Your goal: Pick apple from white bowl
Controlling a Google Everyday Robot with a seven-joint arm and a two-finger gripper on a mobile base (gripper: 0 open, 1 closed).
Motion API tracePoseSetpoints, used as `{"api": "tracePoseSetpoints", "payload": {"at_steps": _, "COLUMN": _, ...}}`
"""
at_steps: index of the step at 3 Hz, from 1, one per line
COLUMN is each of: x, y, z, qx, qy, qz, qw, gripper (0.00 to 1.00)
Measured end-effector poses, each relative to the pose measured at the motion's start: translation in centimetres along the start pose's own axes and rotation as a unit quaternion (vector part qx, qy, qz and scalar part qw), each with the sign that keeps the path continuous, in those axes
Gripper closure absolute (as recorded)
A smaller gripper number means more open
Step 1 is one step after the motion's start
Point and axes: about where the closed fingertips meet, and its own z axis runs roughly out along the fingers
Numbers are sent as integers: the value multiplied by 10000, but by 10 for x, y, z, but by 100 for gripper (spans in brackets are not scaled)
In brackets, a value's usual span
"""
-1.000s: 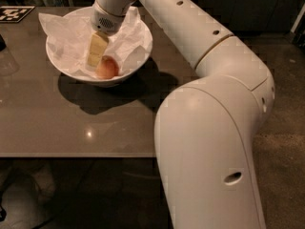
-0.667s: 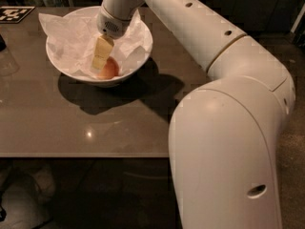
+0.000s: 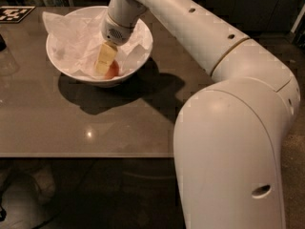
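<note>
gripper [image 3: 103,68] down inside white bowl [image 3: 70,74], upper left of frame, right against apple [image 3: 114,71]; can't tell whether it's clamped on it.

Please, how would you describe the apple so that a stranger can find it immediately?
On the brown table stands a wide white bowl lined with crumpled white paper. The gripper reaches down into this bowl, and the apple lies right beside its tip. It is the only small, round, orange-red thing among the white.
</note>
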Motion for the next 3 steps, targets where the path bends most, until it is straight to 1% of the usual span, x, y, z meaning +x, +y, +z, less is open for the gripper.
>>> {"api": "tracePoseSetpoints", "payload": {"at_steps": 2, "x": 2, "y": 5, "z": 19, "qx": -325, "qy": -63, "qz": 51, "qw": 9994, "gripper": 0}}
{"api": "tracePoseSetpoints", "payload": {"at_steps": 3, "x": 2, "y": 5, "z": 19, "qx": -325, "qy": -63, "qz": 51, "qw": 9994, "gripper": 0}}
